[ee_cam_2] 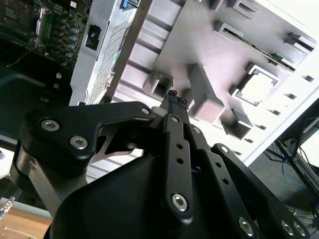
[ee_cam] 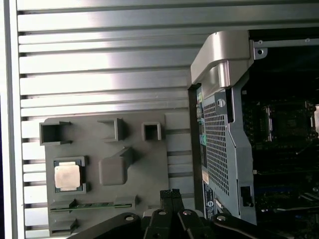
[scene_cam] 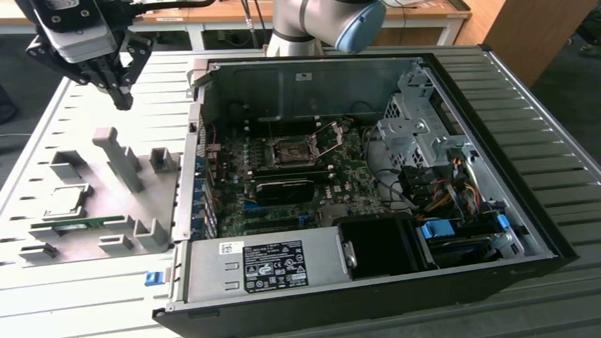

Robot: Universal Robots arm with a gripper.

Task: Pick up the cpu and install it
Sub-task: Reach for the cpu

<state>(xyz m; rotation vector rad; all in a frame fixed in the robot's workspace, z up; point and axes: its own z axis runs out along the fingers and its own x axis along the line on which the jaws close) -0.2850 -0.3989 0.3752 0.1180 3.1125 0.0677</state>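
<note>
Slatted metal table [scene_cam: 94,310], open computer case [scene_cam: 376,77] on it, and the gripper [scene_cam: 121,98] hung by the grey fixture tray [scene_cam: 103,204].
Fingers [ee_cam_2: 173,98] pressed together on nothing; the cpu [scene_cam: 64,201] lay in its tray pocket, well apart. The exterior view laid the motherboard socket [scene_cam: 289,149] plain, while the first wrist view left it dark and hard to make out.

Bright even daylight, strong glare on the ribbed table [ee_cam: 99,62], computer case [scene_cam: 310,84] interior shadowed.
</note>
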